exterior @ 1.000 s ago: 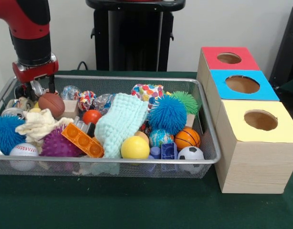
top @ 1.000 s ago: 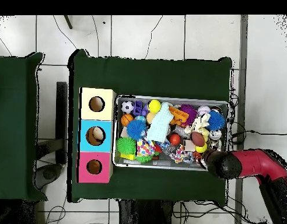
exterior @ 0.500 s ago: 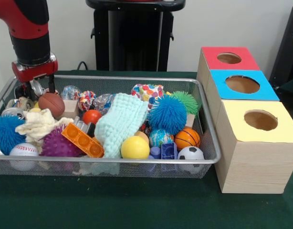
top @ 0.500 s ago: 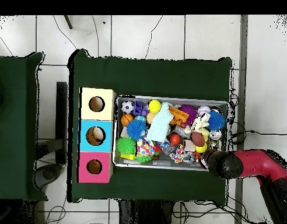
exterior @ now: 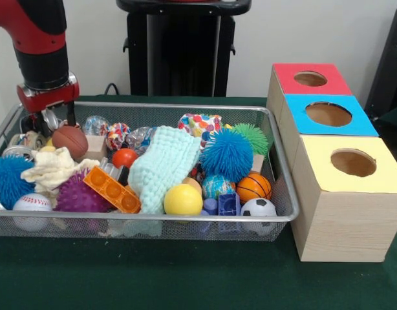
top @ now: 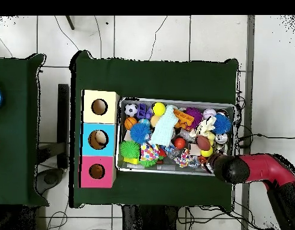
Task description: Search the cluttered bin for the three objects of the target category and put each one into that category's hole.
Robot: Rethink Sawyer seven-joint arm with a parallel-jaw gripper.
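Observation:
The wire mesh bin [exterior: 185, 218] is full of balls, blocks and cloth; it also shows in the overhead view [top: 174, 100]. My gripper [exterior: 50, 123] is open and hangs low over the bin's far left corner, just behind a brown ball [exterior: 70, 141]. From overhead, only the red arm's end [top: 226, 169] shows at that corner. A small tan and pale soft thing [exterior: 29, 139] lies half hidden below the gripper. A cream soft lump [exterior: 53, 169] lies nearby. The red-topped box's hole [exterior: 310, 79] is at the far right and shows from overhead too [top: 96, 171].
Blue-topped [exterior: 328, 114] and yellow-topped [exterior: 353, 163] boxes stand in a row with the red one. In the bin lie a mint cloth [exterior: 163, 168], a blue spiky ball [exterior: 227, 155], a green fuzzy ball [exterior: 252, 137], an orange block [exterior: 112, 190] and a yellow ball [exterior: 183, 200].
The arm has hardly moved over the bin's corner. A blue thing has come into the overhead view's left edge.

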